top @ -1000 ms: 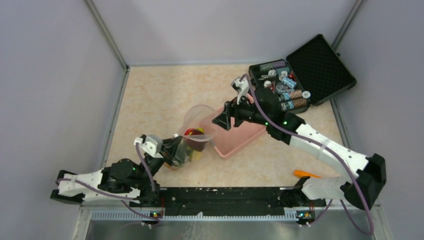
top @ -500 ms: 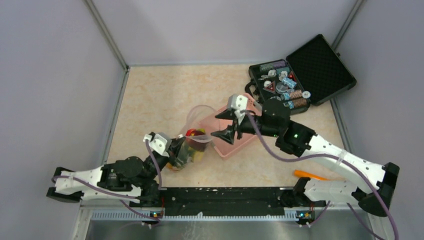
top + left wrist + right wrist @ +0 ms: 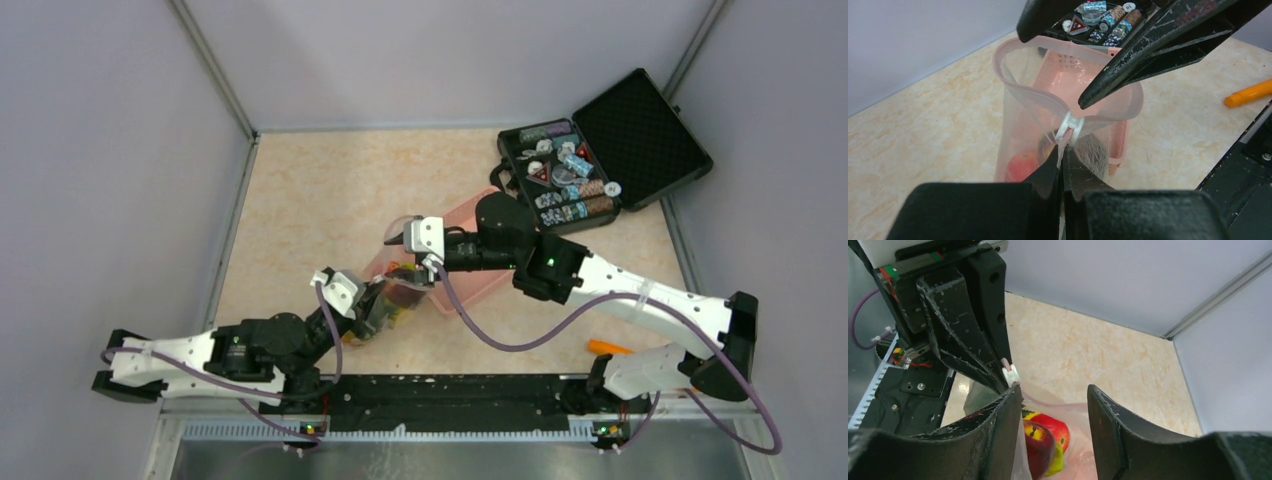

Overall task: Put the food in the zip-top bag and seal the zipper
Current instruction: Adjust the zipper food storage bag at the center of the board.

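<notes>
Two sets of fingers met at the zip-top bag (image 3: 1018,130), which stood upright on the counter (image 3: 923,125) just beside the pink basket (image 3: 1068,70), its mouth gaping. The left fingers (image 3: 1048,170) were pinched shut on the zipper (image 3: 1033,97) just below its white slider (image 3: 1070,127). The right fingers (image 3: 993,440) stood partly apart over the mouth, one tip beside the slider; whether they touched the rim could not be told. A red fruit (image 3: 1055,430) lay inside the bag.
</notes>
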Robot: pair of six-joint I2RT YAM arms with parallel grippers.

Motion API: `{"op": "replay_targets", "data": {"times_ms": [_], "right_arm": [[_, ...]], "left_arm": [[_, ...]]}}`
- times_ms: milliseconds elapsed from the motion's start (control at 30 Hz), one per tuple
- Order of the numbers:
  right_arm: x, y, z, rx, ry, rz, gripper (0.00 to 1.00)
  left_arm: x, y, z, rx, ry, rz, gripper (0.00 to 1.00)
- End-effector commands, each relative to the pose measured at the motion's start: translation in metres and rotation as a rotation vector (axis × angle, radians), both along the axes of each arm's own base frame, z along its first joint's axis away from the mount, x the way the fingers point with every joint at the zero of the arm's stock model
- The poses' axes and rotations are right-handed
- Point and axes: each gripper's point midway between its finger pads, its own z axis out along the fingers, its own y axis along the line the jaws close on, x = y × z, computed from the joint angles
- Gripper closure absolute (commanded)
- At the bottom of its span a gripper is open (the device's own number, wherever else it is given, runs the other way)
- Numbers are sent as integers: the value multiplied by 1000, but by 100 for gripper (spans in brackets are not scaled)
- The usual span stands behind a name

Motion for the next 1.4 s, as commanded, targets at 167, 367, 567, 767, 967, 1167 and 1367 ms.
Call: {"op": "replay_targets", "data": {"times_ms": [167,367,567,767,967,1167,1367], "right_arm": [[-29,6,9,-49,-72,135,51],[-33,5,10,-25,-69,132,50],[-36,7,18,-9,-72,134,51],[-28,16,9,-33,-74,116,69],[-26,13,5,-52,-83,106,85],[-25,15,0,-50,-80,102,100],[2,14,-5,-91,-67,-49,100]], "left_arm": [[-3,-3,31,-113,0,-25,100],[-2,-1,31,-108,-4,-18,100],[-3,-7,30,-71,-5,-28,100],[-4,-13,27,-60,6,-34,100],[-3,-9,27,-76,9,-28,100],[-3,-7,26,-71,9,-22,100],[6,8,19,-81,41,72,100]]}}
